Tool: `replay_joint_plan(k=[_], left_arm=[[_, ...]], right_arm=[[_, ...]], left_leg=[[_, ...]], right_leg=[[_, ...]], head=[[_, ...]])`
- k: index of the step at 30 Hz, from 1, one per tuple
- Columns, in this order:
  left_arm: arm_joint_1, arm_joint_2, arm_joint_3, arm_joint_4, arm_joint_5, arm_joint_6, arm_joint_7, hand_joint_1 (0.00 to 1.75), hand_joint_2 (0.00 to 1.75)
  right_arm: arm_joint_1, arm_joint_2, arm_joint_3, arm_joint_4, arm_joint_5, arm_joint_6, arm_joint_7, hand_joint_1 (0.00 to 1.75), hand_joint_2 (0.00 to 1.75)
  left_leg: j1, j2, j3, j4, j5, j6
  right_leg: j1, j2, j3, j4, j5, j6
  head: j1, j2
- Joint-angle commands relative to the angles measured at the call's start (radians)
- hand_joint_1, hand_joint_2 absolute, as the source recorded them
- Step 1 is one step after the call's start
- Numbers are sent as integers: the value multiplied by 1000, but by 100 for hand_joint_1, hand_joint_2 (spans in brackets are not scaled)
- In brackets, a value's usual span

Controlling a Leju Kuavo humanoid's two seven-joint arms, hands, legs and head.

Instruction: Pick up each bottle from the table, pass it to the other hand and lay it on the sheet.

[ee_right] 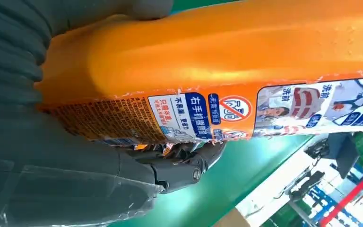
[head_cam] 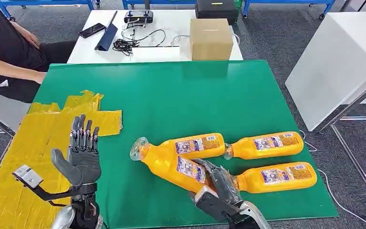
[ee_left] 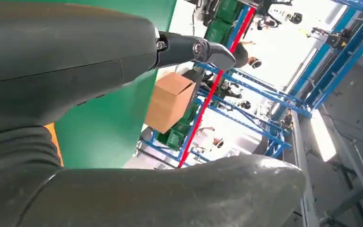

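Several orange bottles with clear caps lie on the green table (head_cam: pixel 181 95). My right hand (head_cam: pixel 219 183) grips the base of the nearest bottle (head_cam: pixel 169 164), which slants with its cap toward the left; the right wrist view has that bottle (ee_right: pixel 217 61) pressed against the palm with fingers (ee_right: pixel 184 163) wrapped under its label. Another bottle (head_cam: pixel 198 144) lies just behind it. Two more bottles (head_cam: pixel 267 145) (head_cam: pixel 279 176) lie to the right. My left hand (head_cam: pixel 82 152) is raised with fingers spread, holding nothing, over the edge of the yellow sheet (head_cam: pixel 33 148).
A cardboard box (head_cam: pixel 210 38) stands on a white table (head_cam: pixel 171 28) behind, with cables, a phone and a controller. A person in black sits at the far left (head_cam: pixel 5 52). A white cabinet (head_cam: pixel 338 62) stands to the right.
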Motion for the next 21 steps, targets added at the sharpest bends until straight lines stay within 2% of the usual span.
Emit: replay_joint_plan(k=[1,8,17,19,21], left_arm=[[13,28,-4,50,69,-15,73,0,175],[25,69,-79,56,199,-142,146,0,175],[19,78,-104,66,207,-173,158,0,175],[-6,87,-139,96,202,-200,163,0,175],[-7,88,-139,99,202,-202,164,0,175]], right_arm=[[82,110,-74,-106,-185,-142,-188,175,175],[69,140,-84,-78,-237,-221,-262,175,175],[44,151,-92,-43,-247,-207,-256,175,175],[-24,199,-98,39,-240,-168,-259,175,175],[-32,199,-89,46,-237,-161,-252,175,175]], left_leg=[[1,0,2,-1,-1,-2],[1,1,3,-1,-1,-2],[1,1,3,-1,-1,-2],[1,0,1,-1,0,-1],[0,1,1,-1,0,-1]], right_leg=[[1,-1,2,-1,-1,-1],[1,0,2,-2,0,-1],[1,0,2,-2,0,-1],[0,0,1,-1,0,0],[0,1,1,-1,1,0]], head=[[1,0],[0,0],[0,0],[0,0],[0,0]])
